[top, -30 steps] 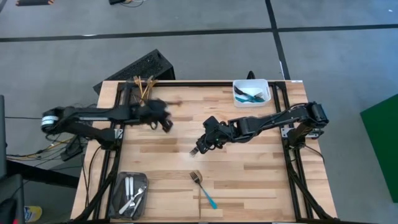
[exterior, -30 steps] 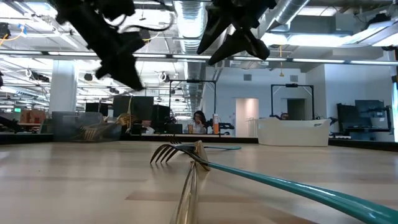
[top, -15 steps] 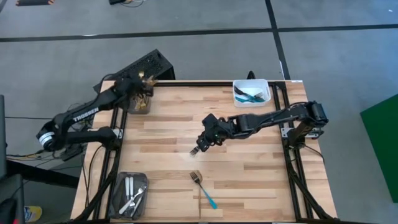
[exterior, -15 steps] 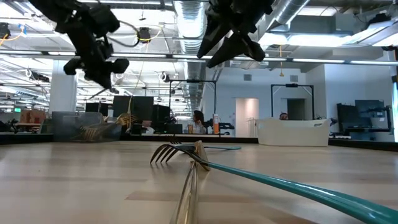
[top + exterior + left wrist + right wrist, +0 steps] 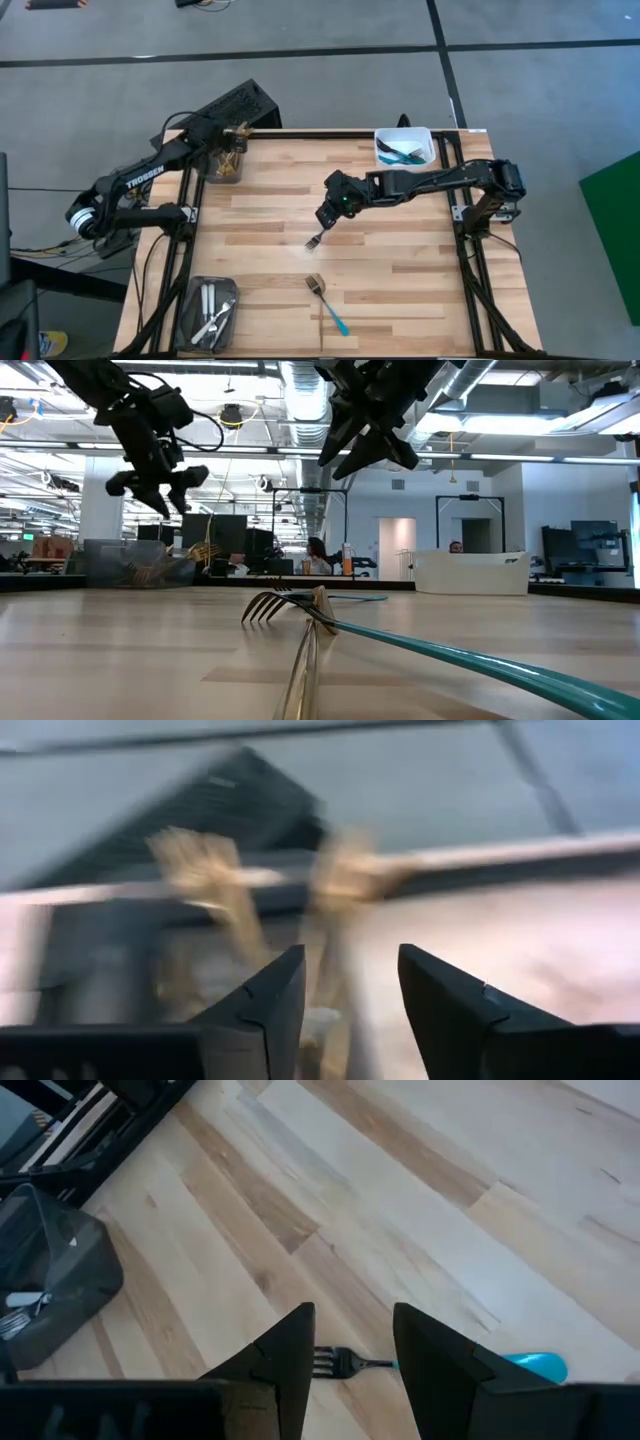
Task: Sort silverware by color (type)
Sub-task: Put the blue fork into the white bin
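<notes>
Gold forks (image 5: pixel 228 160) heaped in dark tray, left pincer (image 5: pixel 232 138) apart above, right pincer (image 5: pixel 328 215) apart, empty.

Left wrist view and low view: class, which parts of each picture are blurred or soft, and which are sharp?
Left wrist view: the gold utensils and the tray behind smear with motion, while the left end effector stays crisp. Low view: the blue-handled fork at the front looks soft and the room behind sharper.
</notes>
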